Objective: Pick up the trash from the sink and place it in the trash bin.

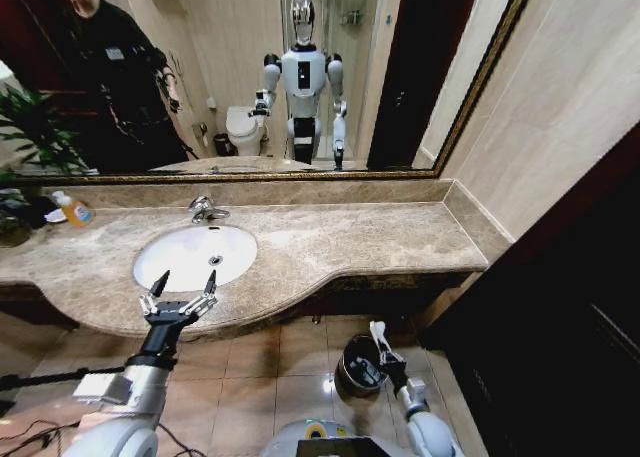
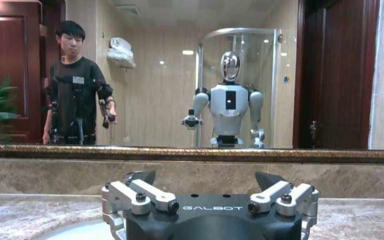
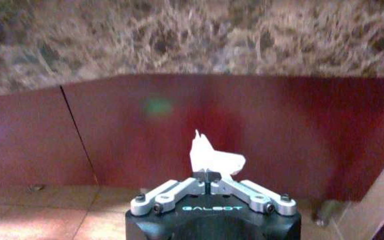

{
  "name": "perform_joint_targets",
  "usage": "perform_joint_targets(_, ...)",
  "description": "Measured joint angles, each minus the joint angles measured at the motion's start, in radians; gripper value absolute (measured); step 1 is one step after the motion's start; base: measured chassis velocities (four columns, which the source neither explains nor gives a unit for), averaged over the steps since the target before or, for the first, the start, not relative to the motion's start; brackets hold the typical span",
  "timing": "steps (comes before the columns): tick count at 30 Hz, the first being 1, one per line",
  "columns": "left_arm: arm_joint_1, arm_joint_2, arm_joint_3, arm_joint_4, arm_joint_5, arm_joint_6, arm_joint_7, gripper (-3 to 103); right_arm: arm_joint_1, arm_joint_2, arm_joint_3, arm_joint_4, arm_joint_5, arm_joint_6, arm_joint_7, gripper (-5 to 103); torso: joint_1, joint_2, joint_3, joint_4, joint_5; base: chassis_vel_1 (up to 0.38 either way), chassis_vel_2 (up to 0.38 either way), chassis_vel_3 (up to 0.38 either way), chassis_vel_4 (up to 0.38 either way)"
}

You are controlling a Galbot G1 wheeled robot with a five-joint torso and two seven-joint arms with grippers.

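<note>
Pinching a crumpled white tissue (image 3: 213, 159) in clenched right tool (image 1: 381, 343) directly above the trash bin (image 1: 358, 365) on the floor, left tool (image 1: 180, 295) released, hovering at front worktop (image 1: 360, 242) edge just short of the sink (image 1: 195, 255), basin bare white.

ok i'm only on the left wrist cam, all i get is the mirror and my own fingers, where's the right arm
observer: low on the robot's right, the right gripper is just above the trash bin on the floor.
operator: holding anything
observer: yes, it is shut on a white scrap.
operator: and is my left over the sink
observer: the left gripper, open, is at the front rim of the sink, not over the bowl's middle.
</note>
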Motion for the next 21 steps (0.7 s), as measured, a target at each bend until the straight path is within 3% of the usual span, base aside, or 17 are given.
perform_joint_targets(21,0.000,0.000,0.000,0.000,0.000,0.000,0.000,100,0.211,0.067,-0.020,-0.382,-0.023,0.074,0.022,0,0.000,0.000,0.000,0.0001,-0.0001,0.000,0.000,0.000,0.000)
